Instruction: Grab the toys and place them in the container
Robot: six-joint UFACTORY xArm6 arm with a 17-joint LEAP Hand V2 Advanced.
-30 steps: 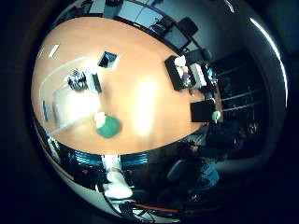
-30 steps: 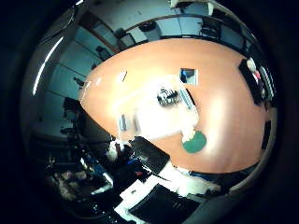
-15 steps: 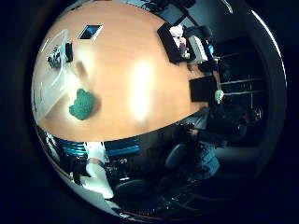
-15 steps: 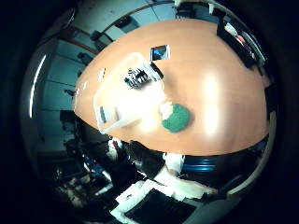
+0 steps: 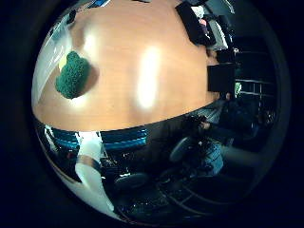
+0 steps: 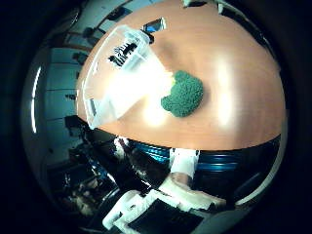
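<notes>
A green, bumpy broccoli-shaped soft toy (image 6: 183,97) lies on the orange-brown wooden table (image 6: 234,73), touching the side of a clear plastic container (image 6: 105,105). Inside the container, at its far end, sits a small black and white toy (image 6: 122,48). My right hand (image 6: 180,178) hovers above the table's near edge, short of the green toy and apart from it. Its white fingers (image 5: 90,173) reach out fairly straight and hold nothing. The green toy (image 5: 72,76) also shows in the little finger side view.
A dark flat tablet (image 6: 153,24) lies on the table beyond the container. Black cases and boxes (image 5: 194,23) stand at the table's right side, with a black block (image 5: 221,76) near its edge. Office chairs (image 5: 183,147) stand below the near edge.
The camera has moved down and closer to the table; the green toy and the container fill more of both views. The toy and container themselves have not moved.
</notes>
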